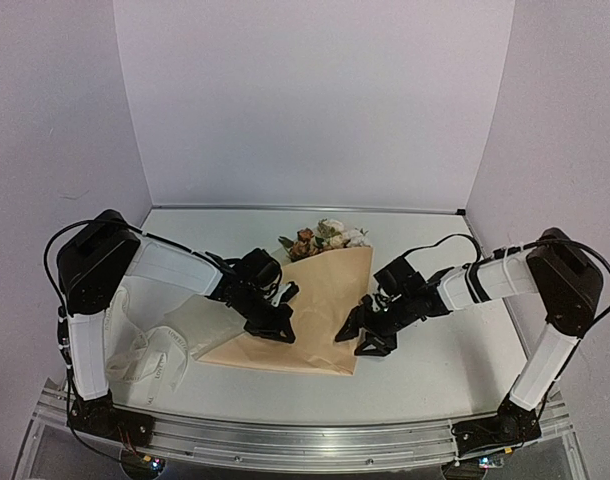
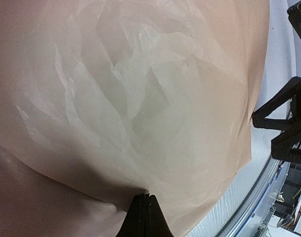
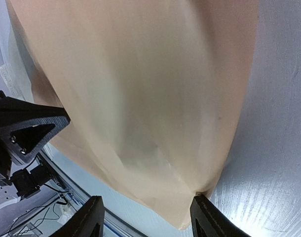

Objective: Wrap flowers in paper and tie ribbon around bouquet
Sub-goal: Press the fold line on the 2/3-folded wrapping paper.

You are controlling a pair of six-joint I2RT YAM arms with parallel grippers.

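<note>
Left gripper (image 1: 278, 328): pressed together, pinching tan-brown creased kraft paper sheet (image 1: 325, 300) at its 8 o'clock edge.
Right gripper (image 1: 357, 337): jaws spread, straddling sheet's 4 o'clock edge.
Small white-peach flowers (image 1: 325, 238): sheet's 12 o'clock end.

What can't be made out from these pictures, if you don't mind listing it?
Stems of the flowers: covered by the paper in the top view; absent from both wrist views.
Print on the ribbon: too small in the top view.
Layers pinched by the left gripper: left wrist view too close to tell.
</note>
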